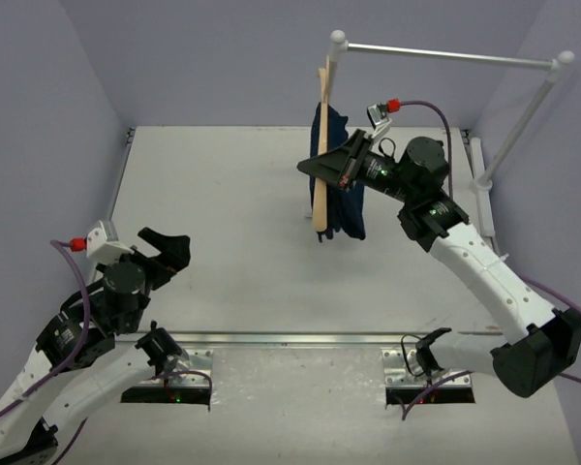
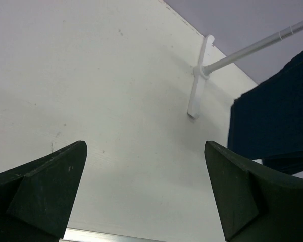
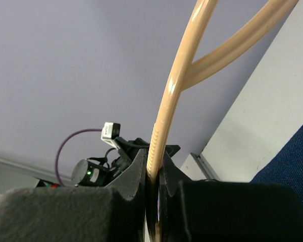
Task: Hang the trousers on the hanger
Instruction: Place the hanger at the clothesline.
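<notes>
Below the rail's left post, item 1: right gripper (image 1: 320, 167). It is raised off the worktop, jaws pressed together on the hanger's thin wooden bar. The right wrist view shows the bar running straight up out of the narrow slot between them.

Item 2: hanger (image 1: 321, 145). Light tan wood, carried edge-on, one end reaching up close to the rail's left post. Its hook cannot be made out in any view.

Item 3: trousers (image 1: 347, 208). Dark navy cloth draped over the hanger and hanging from it on the side toward the rail's far post. The cloth reads as hanging free, apparently clear of the worktop.

Item 4: rail (image 1: 445, 53). White metal with ball-topped posts, standing at the back right. The hanger's upper end is near it, but whether they touch cannot be told.

Item 5: worktop (image 1: 232, 213). Pale surface, carrying the rail's foot.

Item 6: left gripper (image 1: 167, 254). Well apart from the rail, low at the near left, jaws spread wide with nothing between them.

Handling note, as a judgement: the drape looks nearly settled, so the step is hooking the hanger onto the rail.
- Grip firmly on bare wood, not on cloth.
- Carry the bar level so the denim does not slide toward the lower end.
- Move slowly, because heavy legs will swing.
- If one side hangs longer, the free left gripper could even it out from below the rail.
</notes>
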Tool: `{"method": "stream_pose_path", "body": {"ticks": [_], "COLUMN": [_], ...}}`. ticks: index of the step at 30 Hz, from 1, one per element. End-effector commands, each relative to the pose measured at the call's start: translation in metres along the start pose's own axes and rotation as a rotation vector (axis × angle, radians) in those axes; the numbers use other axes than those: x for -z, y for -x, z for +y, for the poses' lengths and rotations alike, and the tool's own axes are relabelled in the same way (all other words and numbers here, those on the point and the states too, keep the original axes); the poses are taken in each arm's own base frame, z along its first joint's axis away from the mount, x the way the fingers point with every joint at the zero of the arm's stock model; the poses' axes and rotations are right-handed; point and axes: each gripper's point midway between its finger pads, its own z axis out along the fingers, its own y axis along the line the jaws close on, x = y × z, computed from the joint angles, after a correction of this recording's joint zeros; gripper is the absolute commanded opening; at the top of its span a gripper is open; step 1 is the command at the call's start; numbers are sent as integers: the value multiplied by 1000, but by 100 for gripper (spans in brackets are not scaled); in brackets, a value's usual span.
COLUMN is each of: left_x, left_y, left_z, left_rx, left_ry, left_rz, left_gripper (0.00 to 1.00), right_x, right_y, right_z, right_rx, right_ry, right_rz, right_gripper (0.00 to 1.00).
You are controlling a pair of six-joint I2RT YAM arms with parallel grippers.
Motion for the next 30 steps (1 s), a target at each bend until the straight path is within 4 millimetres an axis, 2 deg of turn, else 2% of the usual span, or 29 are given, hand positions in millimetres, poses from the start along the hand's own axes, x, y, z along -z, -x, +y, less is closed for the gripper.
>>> {"method": "stream_pose_path", "body": {"ticks": [1, 7, 14, 19, 21, 26, 30], "left_x": [-4, -6, -13, -15, -14, -13, -12], "left_y": [2, 1, -5, -6, -5, -5, -5], "left_z": [-5, -9, -12, -12, -13, -13, -13], "left_rx": [-10, -30, -70, -73, -72, -70, -67], "left_ry": [-6, -9, 2, 0, -4, -9, -14], "left_rz": [-11, -9, 3, 3, 2, 5, 6], "left_gripper": [100, 100, 100, 100, 100, 100, 100], "right_x": [37, 68, 93, 103, 111, 115, 111], "right_y": [39, 63, 79, 73, 80, 94, 109], "right_z": [35, 2, -4, 2, -5, -14, -19], "right_rx": [51, -35, 38, 92, 114, 172, 191], "right_ry": [127, 85, 57, 14, -31, -115, -125], "right_rz": [-34, -31, -89, -100, -132, -186, -185], "right_gripper": [0, 0, 0, 0, 0, 0, 0]}}
